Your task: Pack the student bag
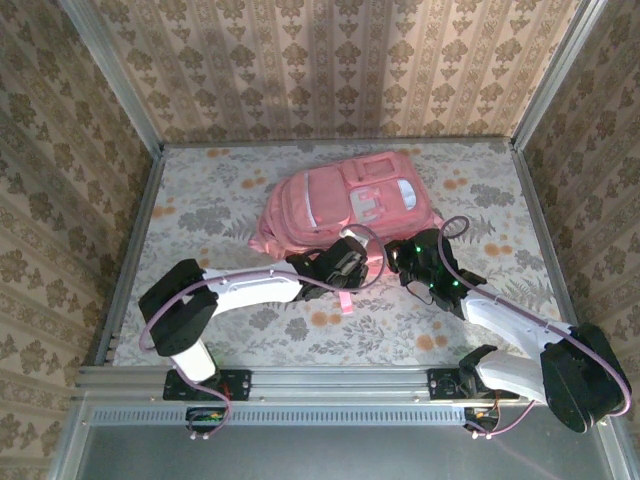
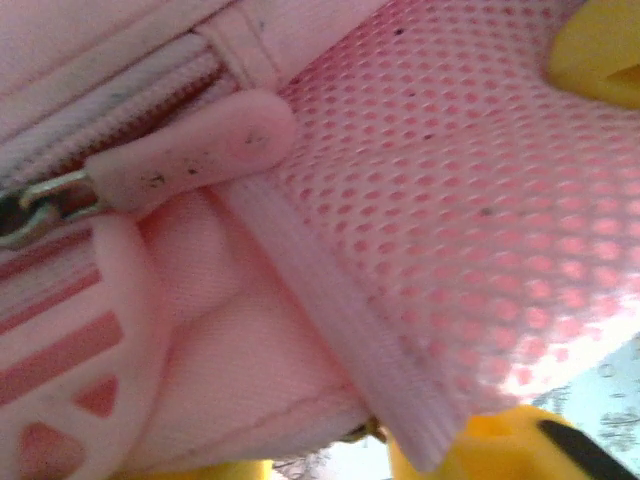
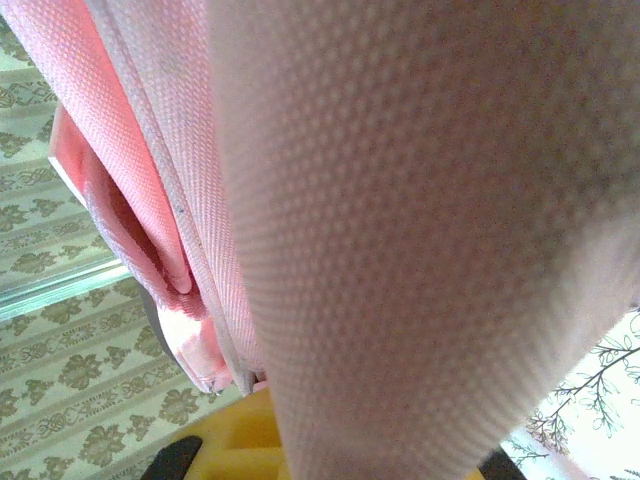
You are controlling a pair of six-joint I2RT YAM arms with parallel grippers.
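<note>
Found bag (image 1: 345, 200) lying on table (image 1: 215, 205), directly ahead of both grippers. Observed left gripper (image 1: 352, 262) at its near edge, with pink mesh (image 2: 450, 200) and zip pull (image 2: 190, 150) between yellow fingers (image 2: 600, 50); cannot tell whether clamped. Recorded right gripper (image 1: 398, 258) just right of the left, at the same near edge, closed on bag fabric.

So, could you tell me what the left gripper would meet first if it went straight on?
The student bag: its pink mesh panel sits right ahead of the left gripper, beside the zipper pull, perhaps touching already; depth is unclear.
</note>
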